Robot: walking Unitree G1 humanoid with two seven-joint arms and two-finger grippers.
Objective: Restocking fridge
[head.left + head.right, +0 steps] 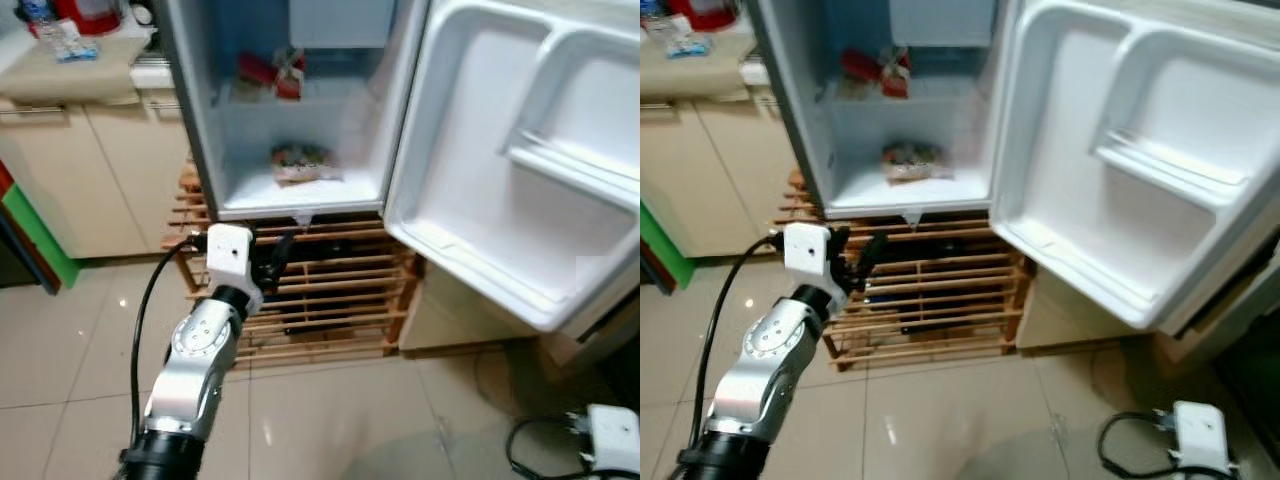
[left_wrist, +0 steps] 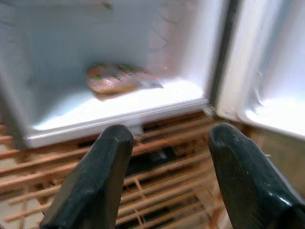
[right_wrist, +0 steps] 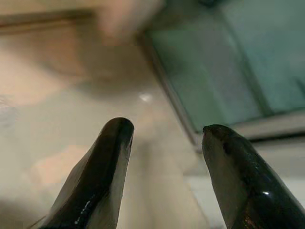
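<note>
The small fridge (image 1: pixel 200 150) stands with its door (image 1: pixel 520 150) swung wide to the right. A flat food packet (image 1: pixel 303 163) lies on its bottom floor, also seen as the packet (image 2: pixel 121 78) in the left wrist view. Red packages (image 1: pixel 272 75) sit on the shelf above. My left gripper (image 1: pixel 272 255) is raised in front of the fridge's lower edge, open and holding nothing, its fingers (image 2: pixel 100 167) pointing at the fridge floor. My right gripper (image 3: pixel 164 143) hangs open over the tiled floor, nothing between its fingers.
The fridge rests on a wooden slatted rack (image 1: pixel 320 290). Beige cabinets (image 1: pixel 80 170) with a countertop holding bottles (image 1: pixel 60 40) stand at the left. The white housing of my right gripper, with a black cable (image 1: pixel 605 435), is above the tiles at the lower right.
</note>
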